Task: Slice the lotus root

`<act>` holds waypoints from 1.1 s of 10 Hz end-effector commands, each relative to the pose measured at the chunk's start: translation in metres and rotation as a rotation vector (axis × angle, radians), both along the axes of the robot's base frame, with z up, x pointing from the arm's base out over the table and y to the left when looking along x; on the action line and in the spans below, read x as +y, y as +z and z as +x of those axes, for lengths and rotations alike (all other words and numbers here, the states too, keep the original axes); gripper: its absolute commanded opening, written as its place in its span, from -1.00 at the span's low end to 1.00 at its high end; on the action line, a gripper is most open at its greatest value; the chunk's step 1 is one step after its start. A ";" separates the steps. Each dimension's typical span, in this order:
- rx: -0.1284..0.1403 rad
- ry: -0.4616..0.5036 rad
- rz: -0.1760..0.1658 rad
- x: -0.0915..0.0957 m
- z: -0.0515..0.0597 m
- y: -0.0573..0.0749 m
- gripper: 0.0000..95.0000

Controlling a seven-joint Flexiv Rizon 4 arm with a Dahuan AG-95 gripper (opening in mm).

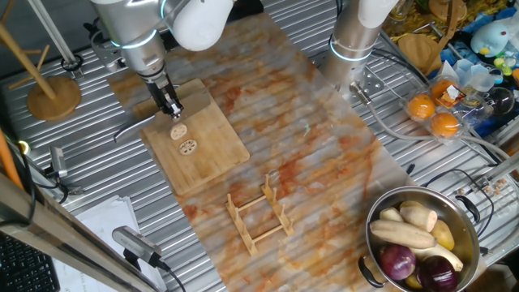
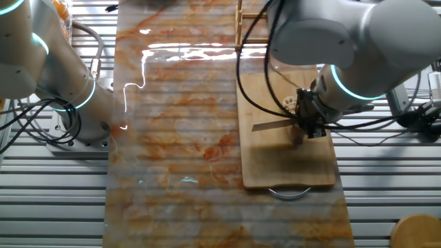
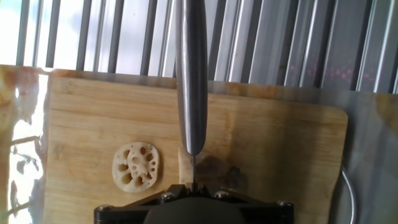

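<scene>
Arms: two in frame; one works over the cutting board (image 1: 199, 142), second stands as a base column (image 1: 354, 36) at the far side.
Cutting board: one, bamboo, on the marbled orange mat (image 1: 316, 154); metal hanging loop at one short end.
Lotus root slices: two in one fixed view, upper (image 1: 178, 130) and lower (image 1: 188, 147), lying flat near the middle of the board, just apart from each other.
Slice look: round, pale beige, scalloped edge, ring of dark holes round a centre hole; clearest in hand view (image 3: 135, 166).
Lotus root chunk: one small tan stub (image 3: 185, 168) on the board right under the blade by the gripper, just right of the slice; mostly covered by blade and gripper housing.
Knife: one, held by its blade, near the handle; blade seen edge-on at the gripper in hand view, steel handle pointing away past the board's edge; in the other fixed view the blade (image 2: 274, 125) sticks out sideways.
Gripper: (image 1: 170, 105) fingers pinched onto the knife blade's spine; grip itself hard to see, blurred in the other fixed view (image 2: 308, 120).
Wooden rack: one (image 1: 259, 215), on the mat, well apart from the board.
Pot: one steel pot (image 1: 469, 235) at the near right, holding long pale roots and two purple onions (image 1: 397, 261); rim cut off by the frame.
Oranges: three (image 1: 433, 115) in a clear tray, far right.
Hidden: third slice count uncertain in the other fixed view, arm covers that area.
</scene>
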State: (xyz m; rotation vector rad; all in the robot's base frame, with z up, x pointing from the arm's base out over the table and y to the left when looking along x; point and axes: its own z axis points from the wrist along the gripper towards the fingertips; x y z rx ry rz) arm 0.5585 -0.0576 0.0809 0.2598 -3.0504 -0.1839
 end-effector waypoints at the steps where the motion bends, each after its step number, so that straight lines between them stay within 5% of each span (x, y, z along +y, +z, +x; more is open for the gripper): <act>1: 0.010 -0.005 0.017 0.001 -0.002 -0.015 -1.00; 11: -0.021 -0.007 0.016 0.004 0.000 -0.038 -1.00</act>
